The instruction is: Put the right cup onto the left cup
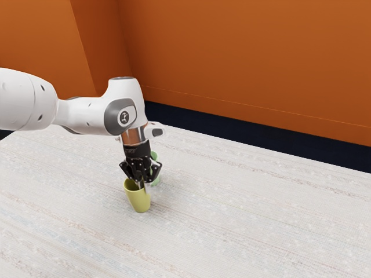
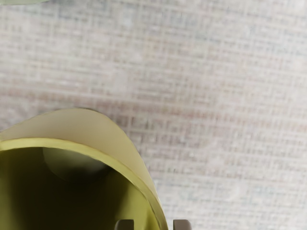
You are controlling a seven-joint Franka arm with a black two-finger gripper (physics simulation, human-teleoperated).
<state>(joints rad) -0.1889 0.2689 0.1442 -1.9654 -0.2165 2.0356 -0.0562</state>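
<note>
"What's the hand (image 1: 143, 187) doing?"

"It's released, and it points down at the yellow cup (image 1: 138, 200). The fingers (image 2: 182, 224) stand apart with the near rim between them, one tip inside the mouth and the other outside. In the wrist view there's a gap on each side of the cup's wall, so neither tip is pressing on it."

"And the yellow cup itself?"

"Standing on the tabletop (image 1: 243, 214), right under the hand, mouth up. I can see down into it, as far as the pale round bottom."

"Where's the other one?"

"The green cup (image 1: 155, 156) is just behind the hand in the exterior view, partly hidden by it. It's near the yellow cup but apart from it, with woven-looking surface between the two. So neither cup sits in the other."

"Anything further out?"

"The white arm (image 1: 87, 113) comes in from the exterior view's left. Past the pale tabletop there's a dark band (image 1: 232, 131), then orange walls (image 1: 249, 58)."
</note>
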